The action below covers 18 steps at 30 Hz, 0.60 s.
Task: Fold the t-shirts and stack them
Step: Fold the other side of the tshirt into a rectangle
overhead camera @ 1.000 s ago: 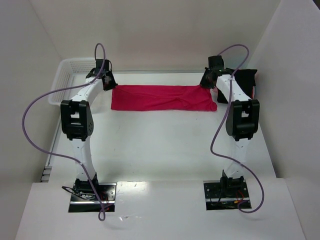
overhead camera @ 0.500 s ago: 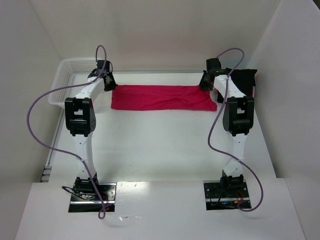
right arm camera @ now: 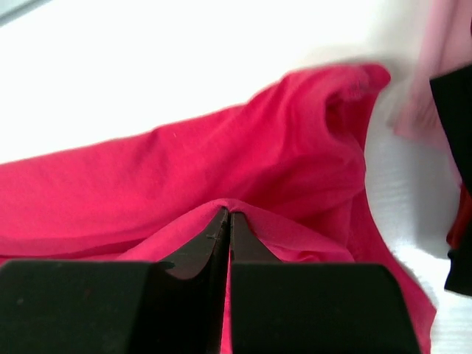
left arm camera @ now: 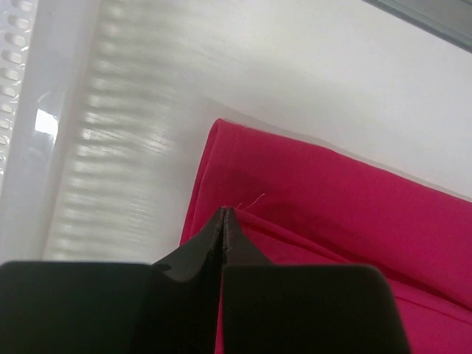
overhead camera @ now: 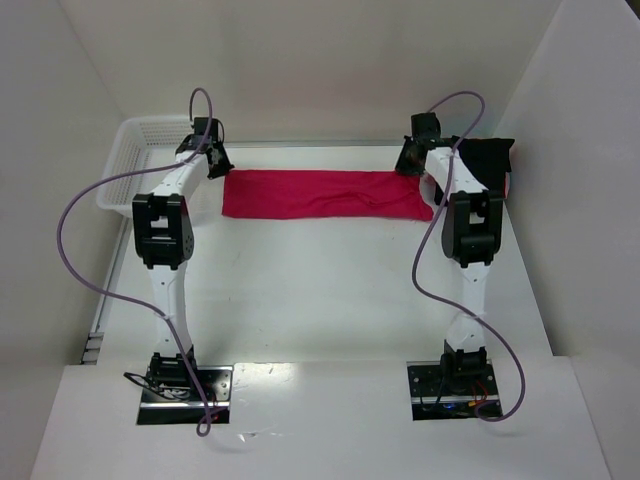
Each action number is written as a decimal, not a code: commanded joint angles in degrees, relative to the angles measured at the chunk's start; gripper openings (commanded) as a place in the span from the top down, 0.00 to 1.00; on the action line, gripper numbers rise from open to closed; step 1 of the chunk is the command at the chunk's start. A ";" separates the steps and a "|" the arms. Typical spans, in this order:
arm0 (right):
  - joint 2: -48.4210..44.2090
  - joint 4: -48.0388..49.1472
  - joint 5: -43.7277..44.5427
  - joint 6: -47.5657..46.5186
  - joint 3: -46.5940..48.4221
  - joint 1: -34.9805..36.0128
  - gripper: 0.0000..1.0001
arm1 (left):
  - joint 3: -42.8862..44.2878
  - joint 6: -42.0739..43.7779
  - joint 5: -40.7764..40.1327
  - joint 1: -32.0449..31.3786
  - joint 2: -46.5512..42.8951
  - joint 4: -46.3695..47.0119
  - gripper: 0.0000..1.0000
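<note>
— Red t-shirt (overhead camera: 325, 195): who has hold of it?

— Both sides do. The left fingers (left arm camera: 221, 221) are pressed together with no gap, nipping a hem layer at its left end. The right fingers (right arm camera: 225, 221) are closed the same way, with a ridge of cloth pinched up between them at the right end.

— And where does it lie?

— Flat, as a long band along the far edge of the counter (overhead camera: 320, 290), stretched between the two grips. The black t-shirt (overhead camera: 490, 160) is heaped in the far right corner, just beside the red one's end. The white basket (overhead camera: 125, 150) sits at the far left corner.

— What could go wrong?

— Each pinch looks thin. An uneven pull could slip the cloth out of one of them, and the fold would land skewed. The right fingers work close to the black shirt and might drag it along. On the left, the basket wall is near enough to catch.

— Any labels or writing?

— None I can read, on cloth or basket.
</note>
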 commanded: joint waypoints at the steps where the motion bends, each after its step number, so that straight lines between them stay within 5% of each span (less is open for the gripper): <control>1: 1.38 2.26 0.48 -1.30 4.02 -0.45 0.98 | 2.16 -1.06 -2.00 0.58 1.22 0.05 1.00; 10: 2.53 1.65 1.01 -1.30 5.16 -0.45 0.96 | -4.25 -1.06 -3.85 0.58 -2.02 0.67 0.99; 18: 3.06 1.65 1.01 -2.35 4.02 -0.45 0.86 | -6.71 -1.06 -3.24 0.58 -3.78 1.19 0.78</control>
